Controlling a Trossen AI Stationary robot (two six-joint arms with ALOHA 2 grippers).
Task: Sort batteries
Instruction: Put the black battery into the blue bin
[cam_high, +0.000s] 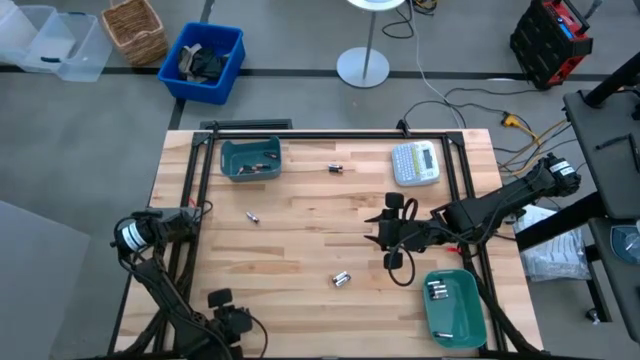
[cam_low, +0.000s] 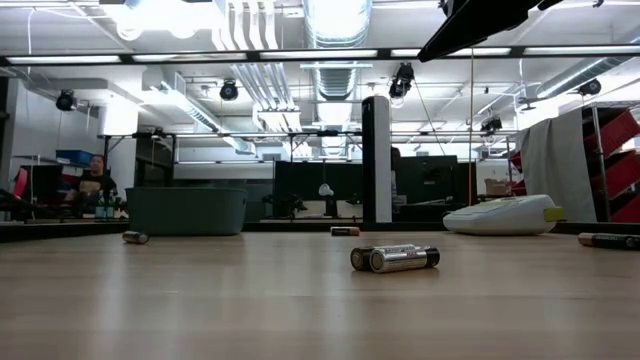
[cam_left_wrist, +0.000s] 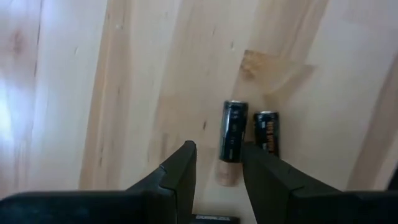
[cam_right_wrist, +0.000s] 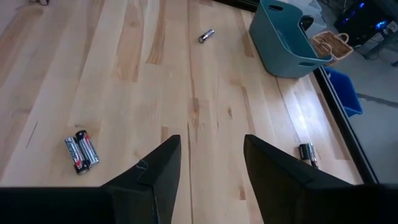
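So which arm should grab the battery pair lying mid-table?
Right. The right gripper hovers open close to the battery pair; the left gripper sits farther off near the table edge.

The scene is evenly and brightly lit from ceiling lamps (cam_low: 335, 20), which are blown out to white in the low view. Soft, short shadows are cast beside the batteries (cam_low: 394, 259). A pale glare patch is seen on the table (cam_left_wrist: 15, 118) in the left wrist view, where the fingers (cam_left_wrist: 180, 174) are rendered soft.
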